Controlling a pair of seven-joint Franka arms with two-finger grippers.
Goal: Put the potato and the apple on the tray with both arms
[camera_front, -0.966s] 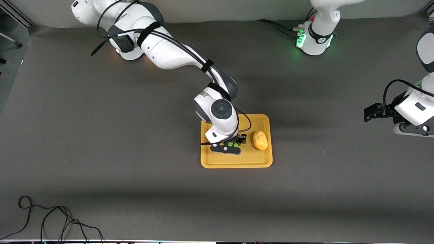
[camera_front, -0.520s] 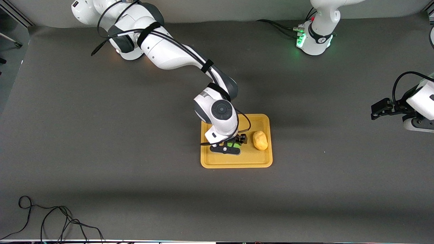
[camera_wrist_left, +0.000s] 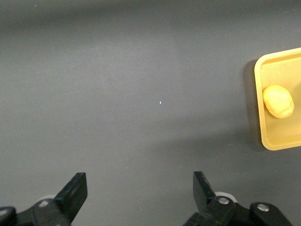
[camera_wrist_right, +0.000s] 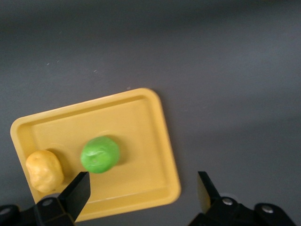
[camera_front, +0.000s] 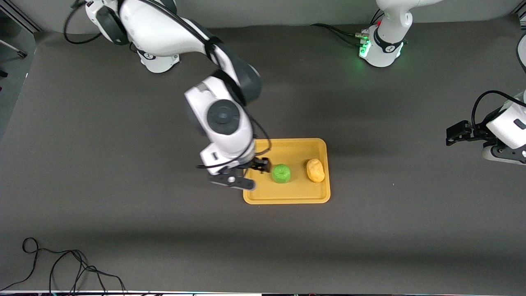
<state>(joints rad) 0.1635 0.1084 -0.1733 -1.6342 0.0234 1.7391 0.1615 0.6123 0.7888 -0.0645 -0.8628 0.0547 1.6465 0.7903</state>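
Dark grey counter fills the scene, bare but for a loose cable at its near corner. On it sits the tray, toward the middle, carrying both the apple and the potato side by side, apart. Placing looks done to me; only pulling clear remains. My right end effector hangs wide open and empty over the tray's edge. My left end effector waits open over bare counter, partly cut off by the frame.
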